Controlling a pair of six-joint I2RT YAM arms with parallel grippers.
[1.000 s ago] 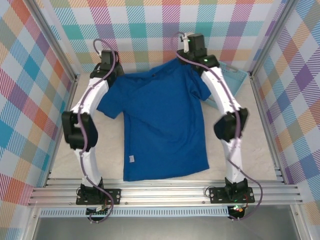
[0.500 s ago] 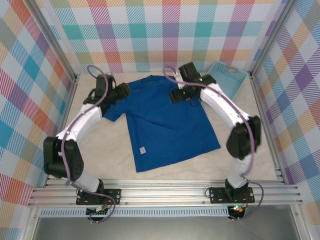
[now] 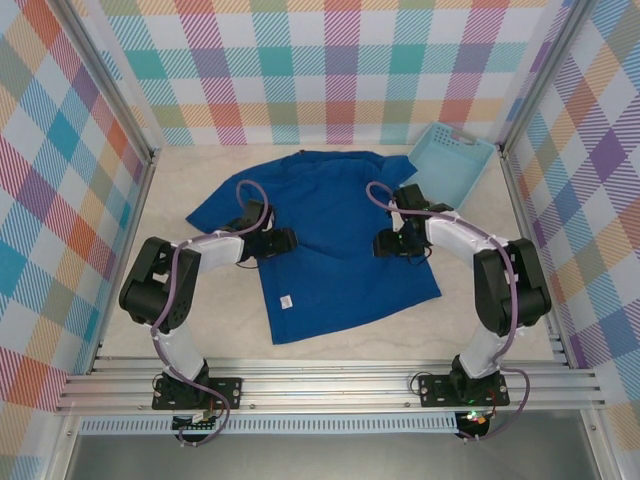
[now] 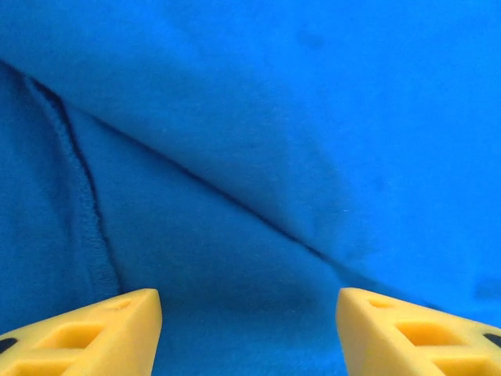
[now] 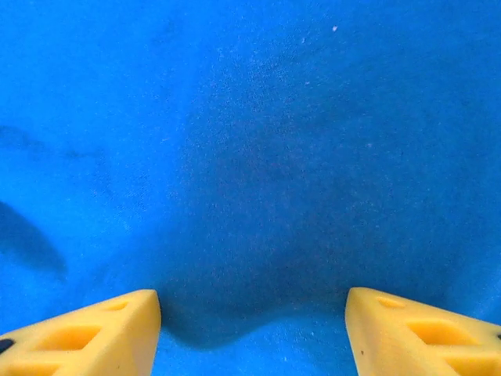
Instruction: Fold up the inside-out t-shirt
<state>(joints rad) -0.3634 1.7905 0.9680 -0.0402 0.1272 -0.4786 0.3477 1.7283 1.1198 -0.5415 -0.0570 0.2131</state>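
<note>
- Two grippers hang low over the inside-out t-shirt (image 3: 335, 235). The left gripper (image 3: 287, 242) is near the shirt's left side and the right gripper (image 3: 383, 243) toward its right side.
- The shirt lies spread flat in the middle of the table (image 3: 200, 320), collar toward the far wall and hem (image 3: 350, 322) toward the arm bases. It sits a little askew, with a small white tag (image 3: 286, 301) near the hem's left corner.
- From the left wrist, the yellow fingers (image 4: 86, 337) stand well apart with nothing pinched. Blue cloth lies under them, with a stitched seam (image 4: 86, 204) to one side and a slanting crease across it.
- From the right wrist, the fingers (image 5: 86, 337) are likewise spread wide and hold nothing. The cloth below them is smooth, with a soft dip in shadow.
- As I read it, the laying-out is still under way and no fold has been started.
- The next move calls for each gripper to settle on an edge or sleeve, pinch a single layer, and pull the shirt straight. The left sleeve (image 3: 212, 208), fanned out to the side, looks like the likely first thing to bring in after that.
- The open room is on the left and near sides, where bare table runs from the hem to the rail.
- On the far right it is tight. The light-blue basket (image 3: 452, 165) sits just beside the shirt's right shoulder, so I would expect a wide swing of the right arm to risk clipping it.
</note>
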